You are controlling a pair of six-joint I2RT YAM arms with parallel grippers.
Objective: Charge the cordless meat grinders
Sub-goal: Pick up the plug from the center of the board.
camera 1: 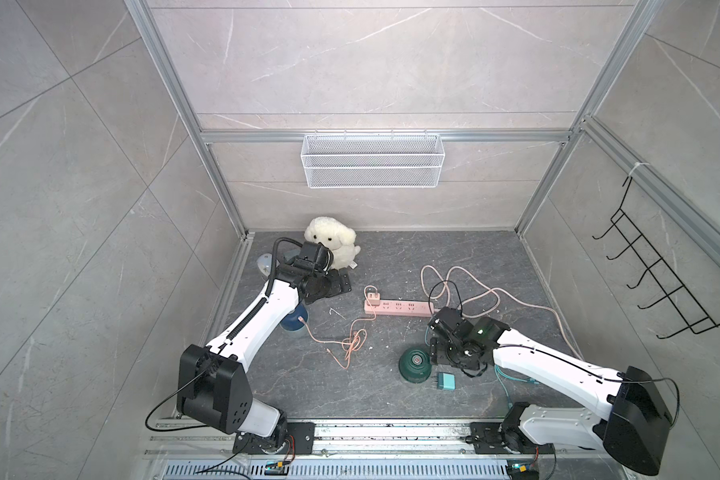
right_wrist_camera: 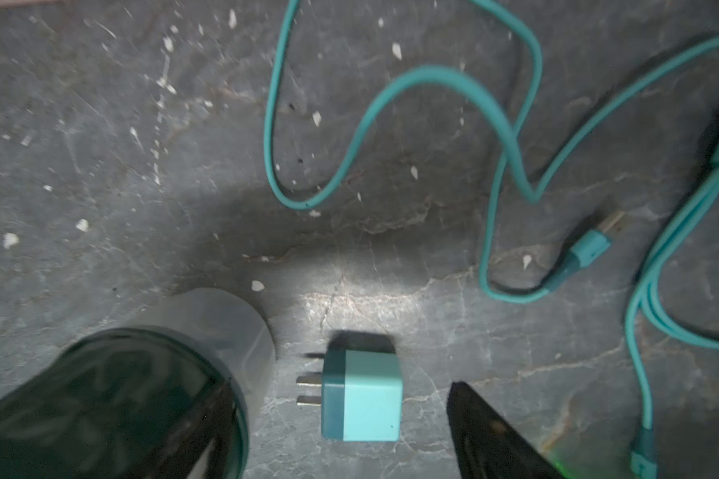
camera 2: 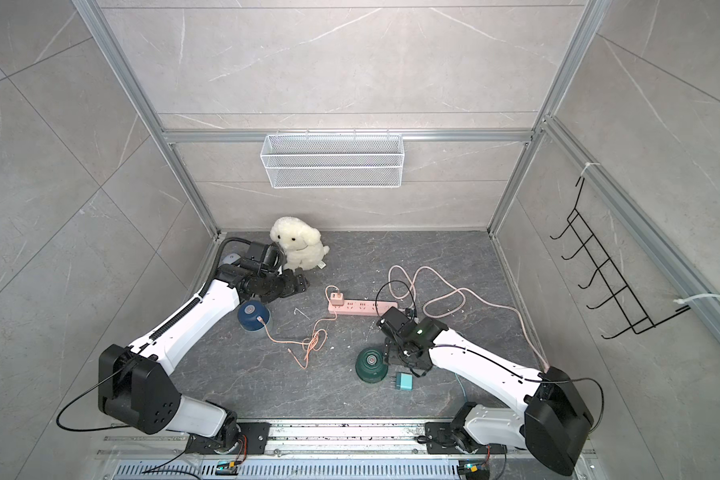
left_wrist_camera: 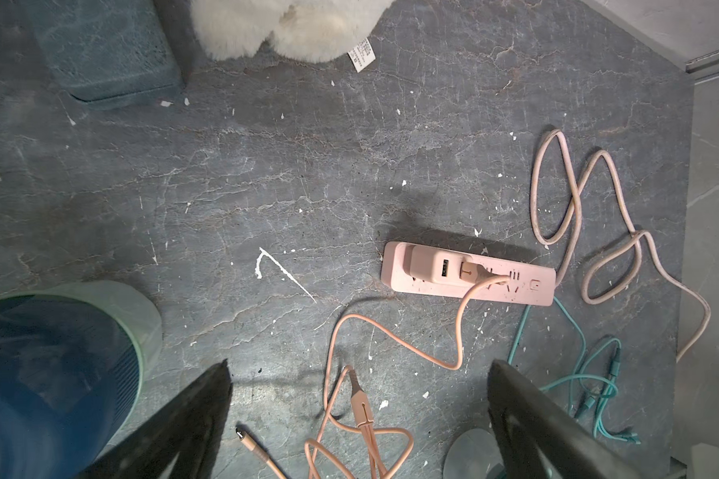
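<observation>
In both top views my left arm covers a lot; the navy blue grinder (camera 2: 253, 316) sits right beside that arm, near the left wall, and one end of the peach cable (camera 2: 314, 343) lies on its top; I cannot tell if it is plugged in. The left gripper (camera 2: 298, 286) is a dark lump near the white plush toy (camera 2: 298, 245), too small to read; the right gripper (camera 2: 391, 355) points down just beside the dark green grinder (camera 2: 370, 365), which stands by the teal plug adapter (camera 2: 404, 381).

In the left wrist view the navy blue grinder is blurry and cut off; the two black fingers (left_wrist_camera: 200, 414) stand wide apart and hold nothing; only floor, cable and part of the other grinder's clear bowl show between them.

The right wrist view is fuzzy; the dark green grinder is cut off at the corner and is behind one finger; the other finger stands far across; this hand is spread wide and empty; the adapter lies on the floor between the fingers; I cannot tell if the first finger touches the grinder.
</observation>
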